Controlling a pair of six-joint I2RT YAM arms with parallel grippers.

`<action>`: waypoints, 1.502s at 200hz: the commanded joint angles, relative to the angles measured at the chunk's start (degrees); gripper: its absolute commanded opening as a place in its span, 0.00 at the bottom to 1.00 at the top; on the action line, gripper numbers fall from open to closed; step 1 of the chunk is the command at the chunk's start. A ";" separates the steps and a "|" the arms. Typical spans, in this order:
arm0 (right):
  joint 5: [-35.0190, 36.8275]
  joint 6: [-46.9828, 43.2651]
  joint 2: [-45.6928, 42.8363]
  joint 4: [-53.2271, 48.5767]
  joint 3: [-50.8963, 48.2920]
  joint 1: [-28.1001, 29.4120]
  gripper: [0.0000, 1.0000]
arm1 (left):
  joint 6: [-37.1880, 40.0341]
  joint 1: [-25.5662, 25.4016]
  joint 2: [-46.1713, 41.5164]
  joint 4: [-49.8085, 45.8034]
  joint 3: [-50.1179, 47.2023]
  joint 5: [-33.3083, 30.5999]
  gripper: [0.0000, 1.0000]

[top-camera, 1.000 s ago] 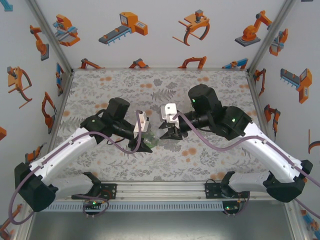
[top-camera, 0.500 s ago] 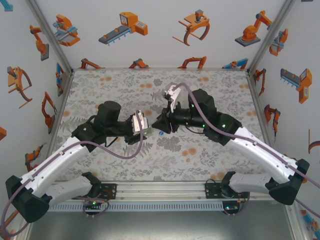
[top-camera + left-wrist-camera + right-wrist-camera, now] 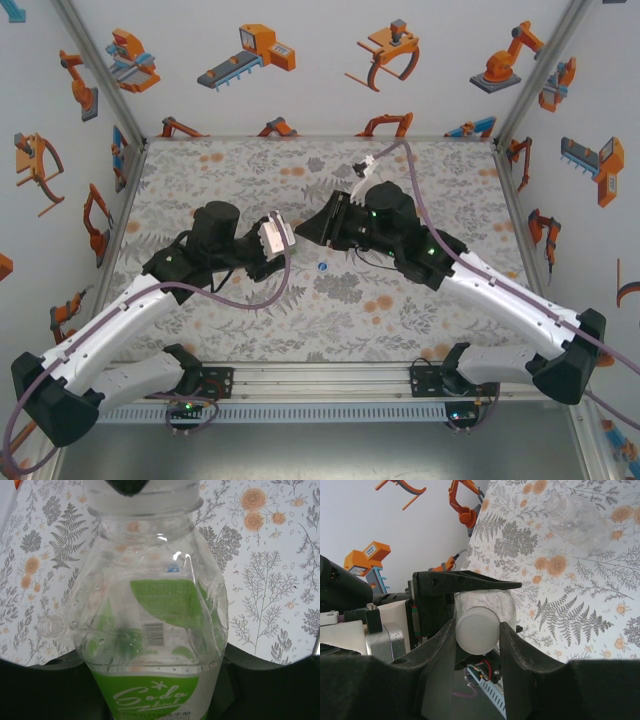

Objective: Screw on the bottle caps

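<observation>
A see-through bottle point(image 3: 150, 605) with a green "Soda" label is held above the table, my left gripper point(image 3: 155, 695) shut around its body. My right gripper point(image 3: 477, 630) is shut on the white cap point(image 3: 476, 629), which sits on that bottle's neck point(image 3: 492, 602). From above, the left gripper point(image 3: 283, 248) and the right gripper point(image 3: 312, 232) meet tip to tip over the middle of the table, with the bottle mostly hidden between them. A blue cap point(image 3: 322, 266) lies on the table just below them.
A colourless bottle point(image 3: 575, 515) stands on the flowered table point(image 3: 420, 300) beyond the grippers. An open see-through bottle neck point(image 3: 50, 626) shows on the table beside the held bottle. Walls with robot pictures close in the back and both sides.
The right wrist has turned about the cap, its camera mount swinging up and toward the back. Both arms shifted toward the back left early in the second; the left has moved only slightly since.
</observation>
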 commanded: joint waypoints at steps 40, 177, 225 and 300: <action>4.45 -13.84 -6.83 -2.78 5.23 -0.11 0.59 | 1.12 -1.13 -1.95 4.50 0.36 6.91 0.00; -34.67 -72.85 -9.52 -15.13 8.73 0.54 0.56 | 8.64 -1.26 0.20 -3.50 2.62 33.90 0.00; -35.87 -77.01 -9.02 -14.04 7.57 0.68 0.59 | 9.11 -1.23 0.96 -4.72 3.07 33.91 0.00; -39.70 -78.06 -7.16 -10.82 5.82 1.02 0.54 | 8.82 -1.22 1.53 -5.27 3.51 33.99 0.00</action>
